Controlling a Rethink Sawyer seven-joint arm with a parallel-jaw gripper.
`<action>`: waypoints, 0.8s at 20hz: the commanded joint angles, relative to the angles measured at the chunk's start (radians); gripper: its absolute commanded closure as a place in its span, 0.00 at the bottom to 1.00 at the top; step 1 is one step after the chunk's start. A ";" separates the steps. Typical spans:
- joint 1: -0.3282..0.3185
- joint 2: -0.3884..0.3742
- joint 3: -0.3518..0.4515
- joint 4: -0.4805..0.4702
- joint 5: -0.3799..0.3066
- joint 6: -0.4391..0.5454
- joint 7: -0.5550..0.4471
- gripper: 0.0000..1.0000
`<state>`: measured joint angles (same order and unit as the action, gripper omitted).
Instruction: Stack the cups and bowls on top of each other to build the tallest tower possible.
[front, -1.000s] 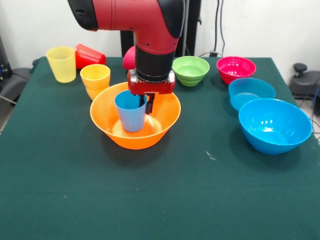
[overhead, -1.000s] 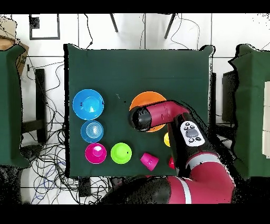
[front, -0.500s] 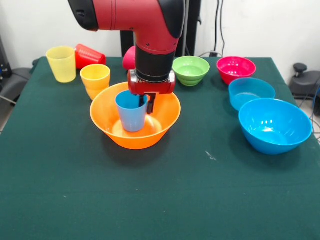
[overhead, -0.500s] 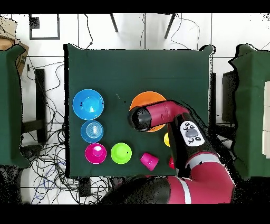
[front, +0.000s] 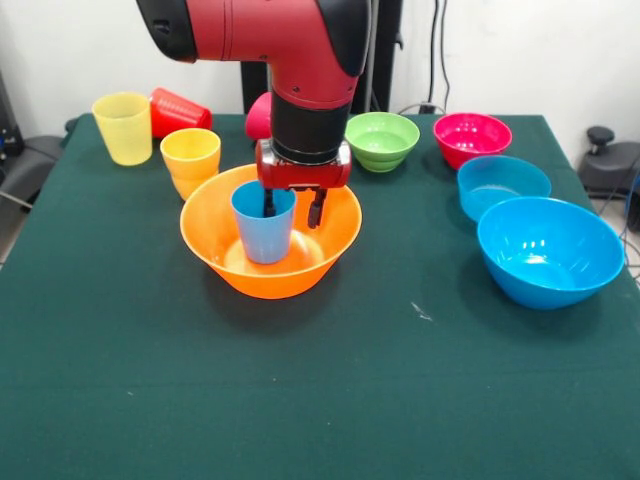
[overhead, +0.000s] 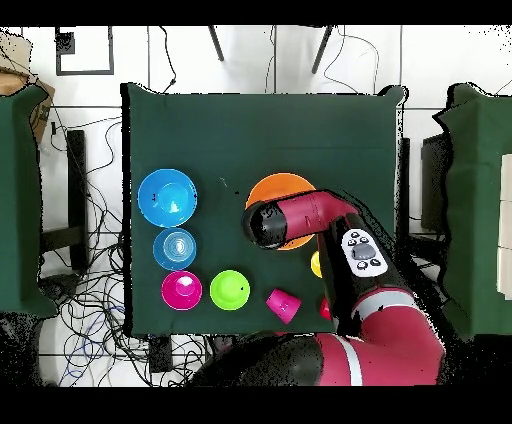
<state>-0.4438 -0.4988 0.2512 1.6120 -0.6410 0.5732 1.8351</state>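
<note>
The light blue cup (front: 263, 224) stands upright inside the large orange bowl (front: 272, 284) at mid-table. My gripper (front: 292, 208) hangs over the cup's right rim and is open. One finger (front: 268, 203) dips inside the cup and the other is outside it, with the rim between them untouched. In the overhead view the arm (overhead: 300, 215) covers the gripper and the cup, and only part of the orange bowl (overhead: 280, 186) shows. The large blue bowl (front: 549, 251), small blue bowl (front: 503, 184), magenta bowl (front: 471, 138) and green bowl (front: 381, 140) stand separately.
A deep yellow cup (front: 190, 160) stands just behind-left of the orange bowl. A yellow cup (front: 122, 127) and a red cup (front: 180, 110) on its side are at the back left. A pink cup (front: 258, 116) peeks out behind the arm.
The fingers, earlier pinched on the light blue cup's right rim, have spread apart and let go. The cup stays upright in the orange bowl.
</note>
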 joint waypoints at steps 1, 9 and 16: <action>0.019 0.025 0.016 -0.038 -0.032 -0.047 0.010 0.00; 0.007 -0.030 0.027 0.004 -0.005 -0.022 0.003 0.00; -0.008 -0.091 0.043 0.050 0.026 0.022 -0.021 0.00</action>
<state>-0.4449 -0.5298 0.2513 1.6177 -0.6367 0.5730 1.8351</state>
